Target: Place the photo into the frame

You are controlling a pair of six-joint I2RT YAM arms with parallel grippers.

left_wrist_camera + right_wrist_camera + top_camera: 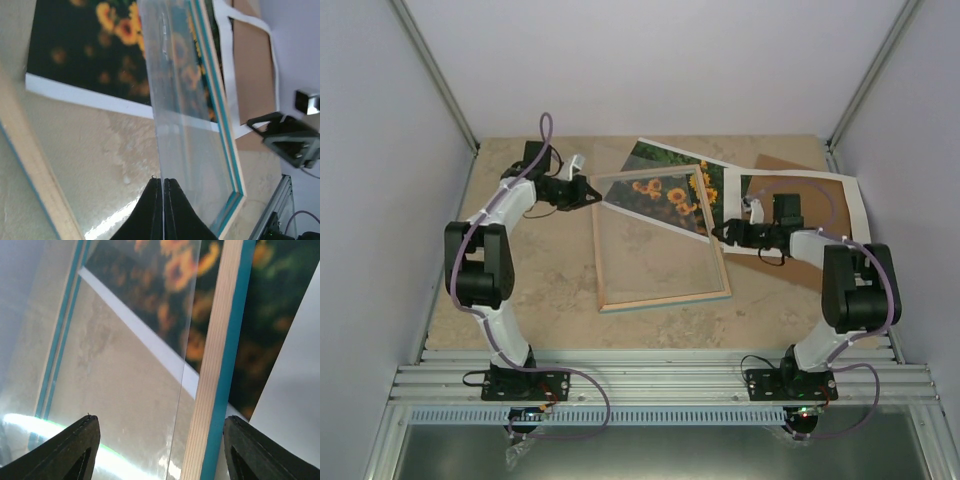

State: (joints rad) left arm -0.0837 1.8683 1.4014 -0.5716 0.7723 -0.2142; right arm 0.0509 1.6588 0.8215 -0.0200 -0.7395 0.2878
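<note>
The frame (665,300) lies in the middle of the surface (540,290) with its light wood back up and a thin blue edge showing along the near rail. Its far right part covers the lower half of the photo (665,157). The photo lies flat and skewed, its flowers showing through the glazing and its far left corner bare on the surface. To the right of both lies the white mat (800,175). One end of the mat overlaps the photo's right edge, and the brown backing board (785,158) shows through and behind the mat's opening.

The left gripper (592,192) reaches in at the frame's far left corner. In the left wrist view its jaws are pressed together with only a hairline between them. The edge of the clear pane (170,125) runs straight down into their tips, so the pane looks pinched there. The pane stands tilted up out of the frame's opening rather than lying flush.

The right gripper (723,232) sits just beside the frame's right rail, over the place where photo and mat meet. Its wrist view shows the jaws spread wide with nothing between them. Below them are the wood-and-blue rail (215,365), the pane's free edge and the blurred photo
</note>
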